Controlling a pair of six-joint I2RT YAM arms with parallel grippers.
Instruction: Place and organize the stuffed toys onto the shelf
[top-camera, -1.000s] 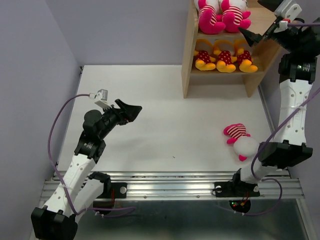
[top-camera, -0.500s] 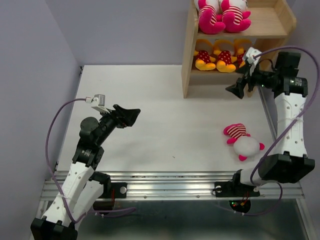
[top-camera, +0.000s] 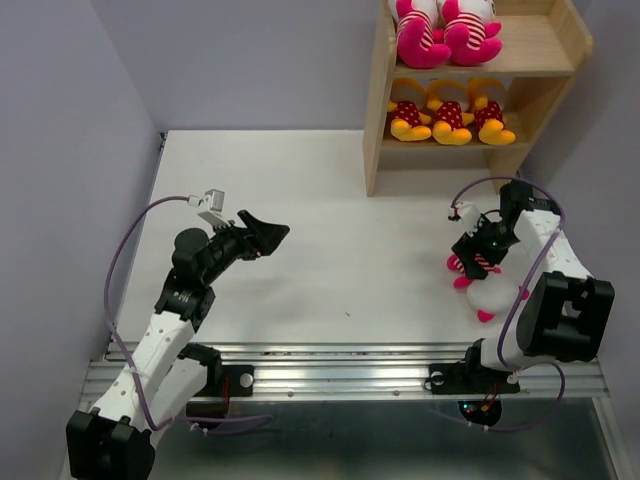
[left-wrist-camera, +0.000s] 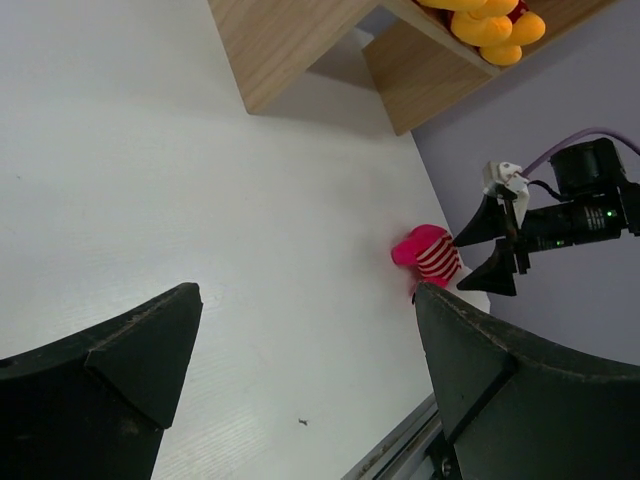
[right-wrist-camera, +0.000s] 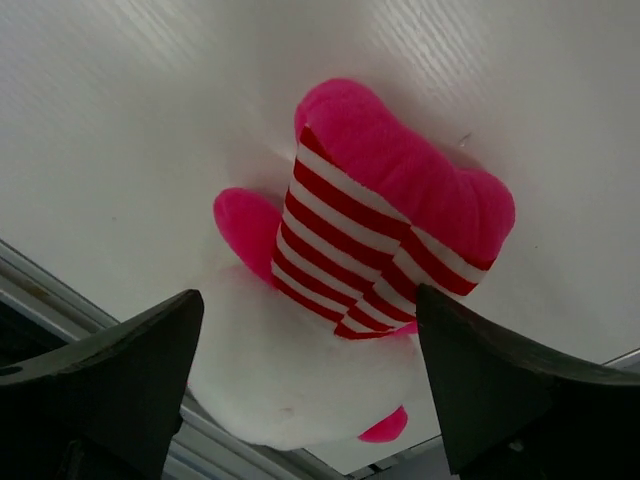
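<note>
One white-headed toy with a pink-and-white striped body (top-camera: 487, 288) lies on the table at the right; it fills the right wrist view (right-wrist-camera: 360, 260) and shows small in the left wrist view (left-wrist-camera: 430, 255). My right gripper (top-camera: 472, 250) is open and hangs just above this toy, jaws on either side of it, not touching. The wooden shelf (top-camera: 545, 50) stands at the back right. Two pink striped toys (top-camera: 445, 30) sit on its upper tier and three yellow-orange toys in red dotted outfits (top-camera: 452, 112) on the lower tier. My left gripper (top-camera: 262, 230) is open and empty above the left of the table.
The shelf's left side panel (top-camera: 377, 110) stands on the white table (top-camera: 330, 230). A metal rail (top-camera: 340, 365) runs along the near edge. Purple walls close in at the left and right. The shelf's underside also shows in the left wrist view (left-wrist-camera: 290, 40).
My right gripper has come down from the shelf front to just above the striped toy on the table. My left gripper has shifted slightly, staying open.
</note>
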